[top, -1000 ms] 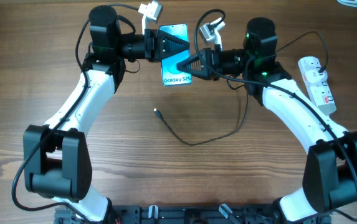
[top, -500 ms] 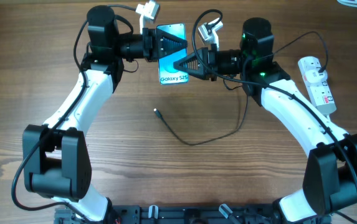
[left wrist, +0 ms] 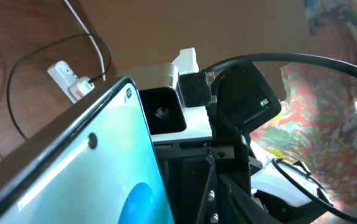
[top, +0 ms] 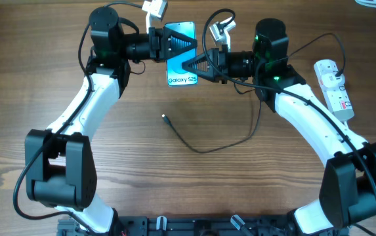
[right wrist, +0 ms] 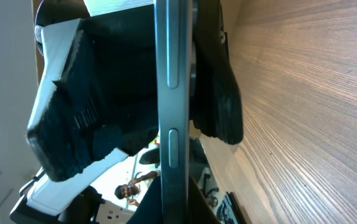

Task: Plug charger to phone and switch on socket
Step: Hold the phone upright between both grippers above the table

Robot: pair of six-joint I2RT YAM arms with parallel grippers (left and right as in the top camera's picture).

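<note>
Phone [top: 178, 72] at far centre of table [top: 174, 190], screen up, between both grippers. Left gripper [top: 184, 43] over its far half; gripping or slack, cannot tell. Charger [top: 201, 151] tip loose on wood, apart from phone. Right gripper [top: 191, 65] clamped on phone's right edge. Socket [top: 335, 88] far right.

Brown wood-grain table top [top: 194, 196] fills the overhead view, evenly lit, grain running side to side. Over on the right wrist view, a wood-grain and pale grey backdrop [right wrist: 4, 93]. Left wrist view catches a blurred multicoloured patterned surface [left wrist: 346, 68], brightly lit.
</note>
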